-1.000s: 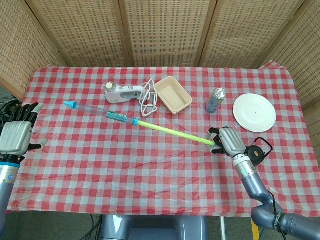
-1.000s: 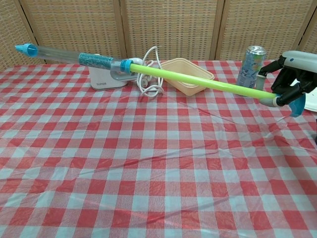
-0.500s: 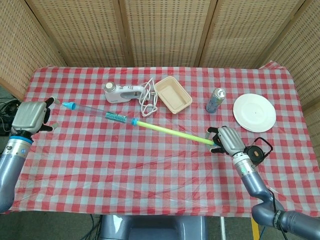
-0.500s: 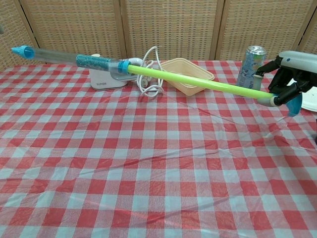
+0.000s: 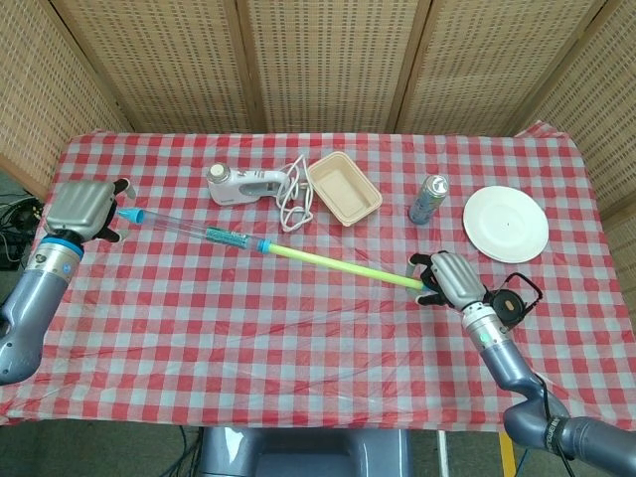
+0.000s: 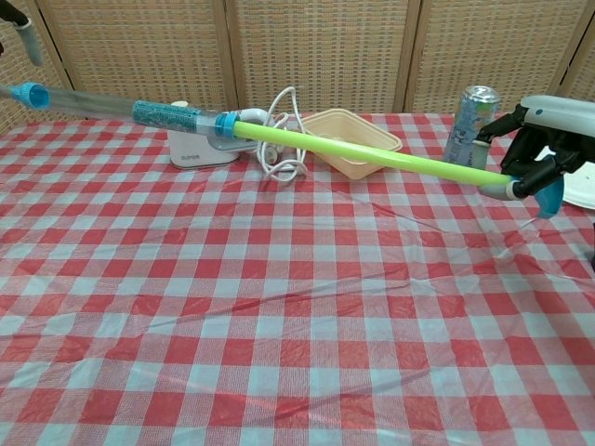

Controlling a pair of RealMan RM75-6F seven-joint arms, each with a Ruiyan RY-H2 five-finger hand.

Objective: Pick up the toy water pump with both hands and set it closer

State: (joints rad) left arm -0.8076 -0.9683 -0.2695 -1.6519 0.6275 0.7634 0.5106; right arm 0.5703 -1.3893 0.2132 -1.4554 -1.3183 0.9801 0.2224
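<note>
Toy water pump (image 5: 268, 246) sits airborne across mid-table, nozzle end left, green rod end right. Right hand (image 5: 452, 280) grips the rod's handle end, fingers wrapped around it. Left hand (image 5: 81, 208) is just beside the blue nozzle tip; can't tell if fingers are spread or touching it. Step: getting the second hand on. Next: left hand needs to clamp the blue nozzle end, then both carry it toward the near edge, clear of the mixer (image 5: 241, 184) and tray (image 5: 344, 187).
</note>
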